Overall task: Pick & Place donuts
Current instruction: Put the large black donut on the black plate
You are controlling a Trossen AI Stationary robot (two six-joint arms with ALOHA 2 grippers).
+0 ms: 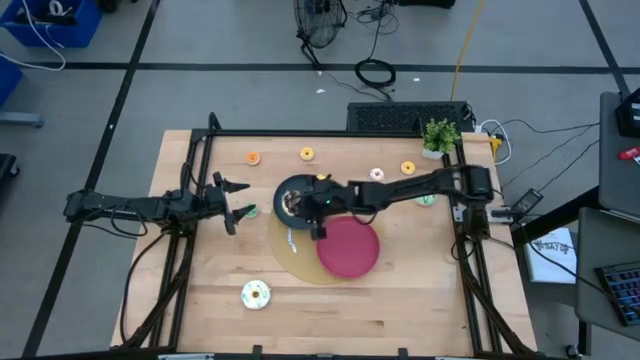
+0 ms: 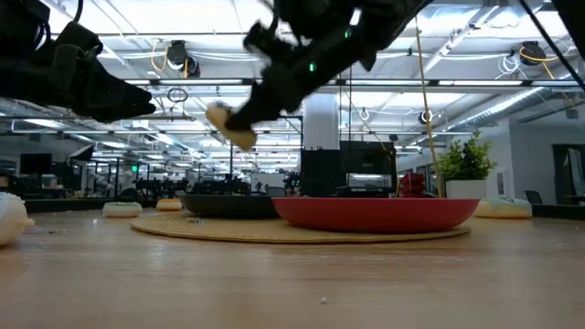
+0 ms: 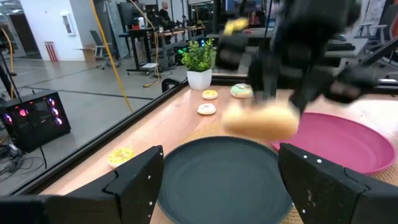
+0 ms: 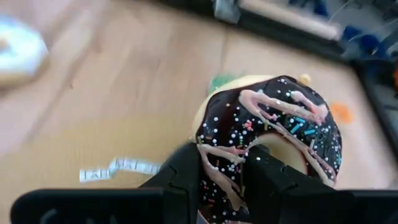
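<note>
My right gripper (image 4: 227,165) is shut on a chocolate-iced, sprinkled donut (image 4: 273,124) and hangs over the black plate (image 1: 283,187); the low view shows the donut (image 2: 230,126) in the air above that plate (image 2: 228,205). The red plate (image 1: 349,247) lies beside it, and both sit on a round tan mat (image 1: 290,262). My left gripper (image 1: 236,200) waits open at the table's left, facing the black plate (image 3: 217,180). Other donuts lie on the table: orange (image 1: 253,158), yellow (image 1: 307,153), pink (image 1: 377,174), orange (image 1: 407,168), teal (image 1: 427,198), white-sprinkled (image 1: 256,294). My right gripper pinches the donut's ring at the near side of its rim (image 4: 224,146). One finger (image 4: 186,171) lies on the outside and the other (image 4: 270,177) seems to sit at the hole. The donut is lifted clear above the black plate with its iced face toward the wrist camera.
A potted plant (image 1: 440,135) stands at the far right corner. A small green thing (image 1: 248,211) lies by my left gripper. A black frame rail (image 1: 330,133) runs along the table's far edge and sides. Bare wood lies along the near edge (image 1: 380,310).
</note>
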